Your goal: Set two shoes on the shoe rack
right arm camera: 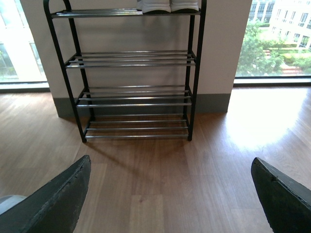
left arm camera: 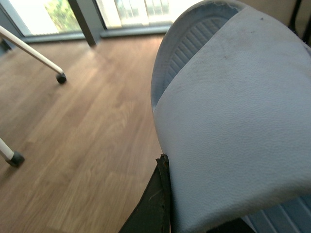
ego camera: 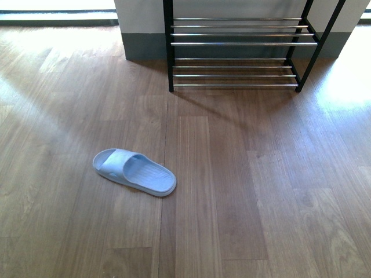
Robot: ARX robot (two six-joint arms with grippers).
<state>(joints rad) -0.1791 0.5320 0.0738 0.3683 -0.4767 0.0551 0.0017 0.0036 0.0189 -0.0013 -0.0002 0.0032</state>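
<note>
Daylight comes from windows past the far edge of the brown wood-plank floor point(ego camera: 232, 191), bleaching its far corners white in the front view. The black-framed shoe rack with chrome bars point(ego camera: 243, 43) glints and throws a soft shadow onto the boards before it. The pale blue rubber slide point(ego camera: 134, 171) is sharp and barely shadowed. In the left wrist view, a second pale blue slide point(left arm camera: 233, 121) looms close and slightly soft, with the windows blown out. In the right wrist view, the dark fingers point(right arm camera: 53, 204) of the right tool point(right arm camera: 170, 160) are fairly sharp.
</note>
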